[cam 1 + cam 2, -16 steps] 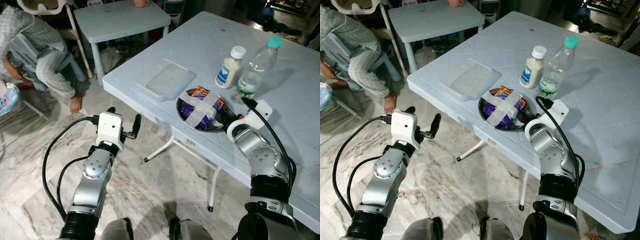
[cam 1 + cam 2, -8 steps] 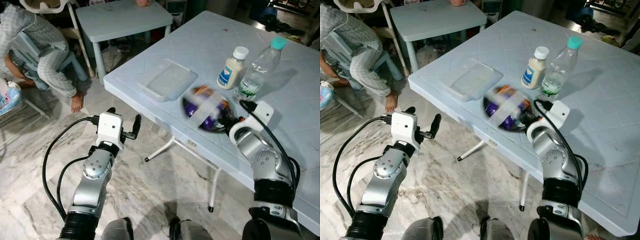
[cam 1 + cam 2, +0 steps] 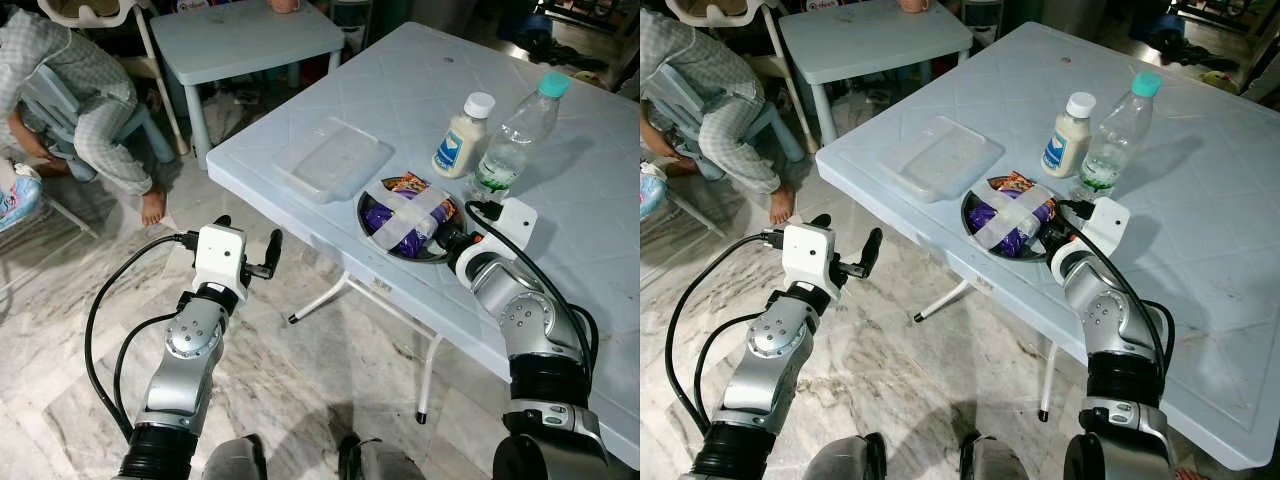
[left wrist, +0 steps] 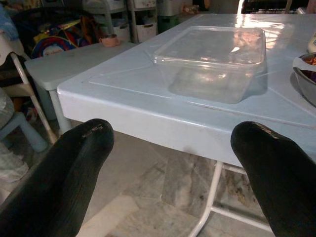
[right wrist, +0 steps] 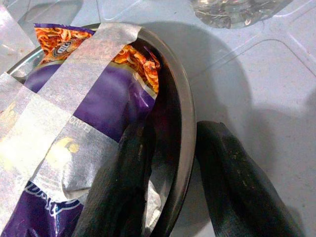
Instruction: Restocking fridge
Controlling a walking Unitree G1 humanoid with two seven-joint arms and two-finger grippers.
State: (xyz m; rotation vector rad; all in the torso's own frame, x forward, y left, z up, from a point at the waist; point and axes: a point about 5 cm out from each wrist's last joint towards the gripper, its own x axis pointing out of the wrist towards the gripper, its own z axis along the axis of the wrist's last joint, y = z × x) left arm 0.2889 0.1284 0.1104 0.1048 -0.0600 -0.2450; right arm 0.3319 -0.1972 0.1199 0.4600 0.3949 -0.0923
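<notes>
A metal bowl (image 3: 362, 214) stands near the front edge of the light blue table (image 3: 400, 80). It holds a purple and orange noodle packet (image 3: 405, 213) strapped down with pale tape. My right gripper (image 5: 175, 129) is shut on the bowl's rim (image 5: 185, 108), one finger inside against the packet (image 5: 98, 98) and one outside. Behind the bowl stand a mayonnaise bottle (image 3: 458, 135) and a clear water bottle (image 3: 512, 135). My left gripper (image 3: 248, 234) hangs open just off the table's edge, holding nothing.
A clear plastic lidded container (image 4: 212, 61) lies on the table's near corner, left of the bowl. A smaller table (image 3: 245, 35) stands behind. A person (image 3: 70, 90) sits on a chair at the far left. Marble floor lies under my arms.
The bowl showed blurred half a second ago and now rests sharp, shifted slightly. My right wrist has turned a little closer to it. The left arm has not moved.
</notes>
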